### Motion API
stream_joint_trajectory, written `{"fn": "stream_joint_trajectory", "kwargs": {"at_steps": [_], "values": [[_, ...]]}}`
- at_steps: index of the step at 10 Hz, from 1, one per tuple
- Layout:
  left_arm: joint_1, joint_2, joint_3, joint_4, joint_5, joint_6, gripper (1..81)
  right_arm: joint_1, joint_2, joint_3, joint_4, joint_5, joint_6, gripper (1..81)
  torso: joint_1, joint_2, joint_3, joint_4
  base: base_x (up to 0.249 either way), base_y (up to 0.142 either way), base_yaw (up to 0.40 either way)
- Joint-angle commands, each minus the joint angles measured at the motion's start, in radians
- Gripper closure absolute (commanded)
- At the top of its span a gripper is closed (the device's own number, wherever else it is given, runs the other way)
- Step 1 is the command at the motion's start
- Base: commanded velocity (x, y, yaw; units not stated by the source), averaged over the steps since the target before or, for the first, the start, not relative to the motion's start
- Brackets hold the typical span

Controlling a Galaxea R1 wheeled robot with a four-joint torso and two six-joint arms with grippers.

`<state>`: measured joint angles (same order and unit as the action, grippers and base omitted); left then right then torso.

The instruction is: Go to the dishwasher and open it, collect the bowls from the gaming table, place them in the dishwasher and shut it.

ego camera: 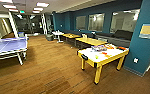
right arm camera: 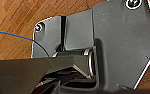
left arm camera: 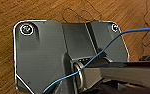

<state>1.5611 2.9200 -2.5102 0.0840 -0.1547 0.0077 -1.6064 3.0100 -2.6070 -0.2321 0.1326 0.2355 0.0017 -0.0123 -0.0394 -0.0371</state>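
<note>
Head view: high, facing forward and down across the room toward the gaming table (ego camera: pixel 103 55).
Wrist views: close above the wood floor (left arm camera: pixel 6 15), shared by all views.

No lettering can be read anywhere: the yellow plaque (ego camera: pixel 147 30) on the blue wall (ego camera: pixel 143 50) shows no legible words.

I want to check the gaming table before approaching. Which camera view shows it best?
The head view: the gaming table stands whole there, white top, yellow sides and legs, with small coloured things on it. Both wrist views look down at the wood floor and robot parts instead.
</note>
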Motion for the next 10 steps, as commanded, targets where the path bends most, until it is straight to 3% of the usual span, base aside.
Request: {"fn": "stream_joint_trajectory", "kwargs": {"at_steps": [1, 6, 10], "values": [[-0.039, -0.005, 0.005, 0.006, 0.049, 0.009, 1.0, 0.039, 0.0, 0.009, -0.01, -0.044, -0.002, 1.0, 0.0, 0.0, 0.0, 0.0, 0.114, 0.0, 0.0], [-0.039, -0.001, 0.005, 0.006, 0.049, 0.009, 1.0, 0.041, -0.003, 0.009, -0.01, -0.044, -0.005, 1.0, 0.0, 0.0, 0.0, 0.0, 0.11, 0.0, 0.0], [-0.039, 0.004, 0.005, 0.006, 0.049, 0.009, 1.0, 0.042, -0.006, 0.007, -0.01, -0.044, -0.007, 1.0, 0.0, 0.0, 0.0, 0.0, 0.109, 0.067, 0.0]]}}
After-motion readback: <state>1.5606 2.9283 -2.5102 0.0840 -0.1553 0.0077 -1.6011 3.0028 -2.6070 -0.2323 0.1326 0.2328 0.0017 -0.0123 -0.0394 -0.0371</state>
